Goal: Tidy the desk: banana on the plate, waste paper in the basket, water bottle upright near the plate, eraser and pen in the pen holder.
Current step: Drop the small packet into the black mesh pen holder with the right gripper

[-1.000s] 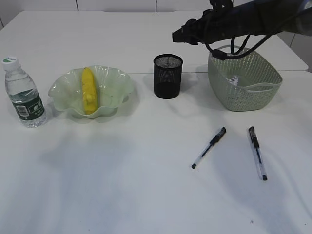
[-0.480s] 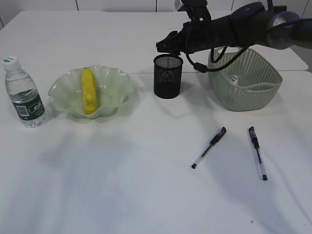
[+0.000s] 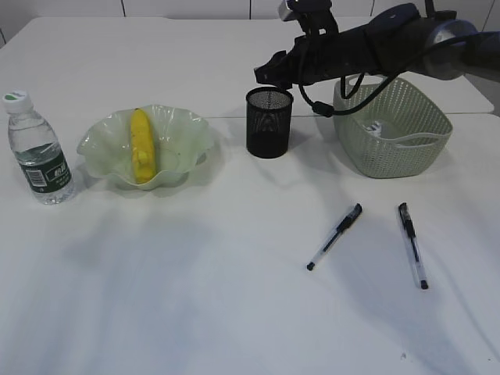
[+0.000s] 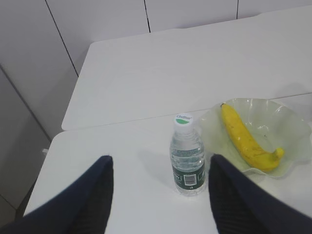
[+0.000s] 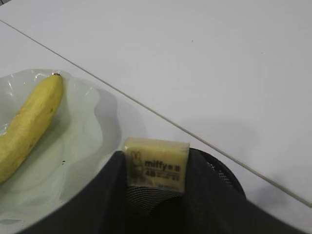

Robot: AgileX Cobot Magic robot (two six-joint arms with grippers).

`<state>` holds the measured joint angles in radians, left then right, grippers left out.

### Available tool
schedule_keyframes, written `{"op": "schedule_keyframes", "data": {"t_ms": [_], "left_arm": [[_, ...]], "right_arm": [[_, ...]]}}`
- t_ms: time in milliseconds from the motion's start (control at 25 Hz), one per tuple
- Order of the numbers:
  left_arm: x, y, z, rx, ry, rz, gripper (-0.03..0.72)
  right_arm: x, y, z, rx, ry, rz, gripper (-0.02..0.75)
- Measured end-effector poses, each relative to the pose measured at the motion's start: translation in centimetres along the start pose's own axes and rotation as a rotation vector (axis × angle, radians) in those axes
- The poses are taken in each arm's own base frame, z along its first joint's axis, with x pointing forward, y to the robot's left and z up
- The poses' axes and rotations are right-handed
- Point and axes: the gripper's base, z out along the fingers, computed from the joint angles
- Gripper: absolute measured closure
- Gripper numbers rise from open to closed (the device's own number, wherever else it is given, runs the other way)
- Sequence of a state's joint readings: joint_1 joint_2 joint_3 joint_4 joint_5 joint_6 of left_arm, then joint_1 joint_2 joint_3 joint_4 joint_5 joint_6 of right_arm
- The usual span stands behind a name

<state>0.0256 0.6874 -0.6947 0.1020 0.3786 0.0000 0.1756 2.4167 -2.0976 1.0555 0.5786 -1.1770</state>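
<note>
The right gripper [image 5: 156,195] has its fingers [image 5: 109,195] clenched on the yellow eraser [image 5: 156,163], directly above the mesh pen holder [image 3: 269,121]. Small, light and slightly rubbery, it looks best pinched across its flat faces. The left gripper [image 4: 158,195] hangs released well short of the water bottle [image 4: 186,161], which stands beside the plate [image 4: 292,122].

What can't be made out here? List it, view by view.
- Exterior view: the eraser is not visible; the right arm and right gripper hide it above the pen holder.
- Exterior view: the basket wall hides most of its contents; only a white scrap shows.
- Right wrist view: the gripper blocks the pen holder's inside below the eraser.
- Left wrist view: the bottle label is too small to read.
</note>
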Motion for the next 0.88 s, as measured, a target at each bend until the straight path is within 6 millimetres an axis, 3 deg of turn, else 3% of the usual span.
{"op": "schedule_keyframes", "data": {"t_ms": [640, 880], "left_arm": [[0.0, 0.0, 0.0, 0.0, 0.004, 0.0, 0.252], [0.1, 0.0, 0.0, 0.0, 0.012, 0.0, 0.253]], "right_arm": [[0.6, -0.5, 0.0, 0.055, 0.067, -0.13, 0.467], [2.4, -0.9, 1.1, 0.051, 0.104, -0.123, 0.467]]}}
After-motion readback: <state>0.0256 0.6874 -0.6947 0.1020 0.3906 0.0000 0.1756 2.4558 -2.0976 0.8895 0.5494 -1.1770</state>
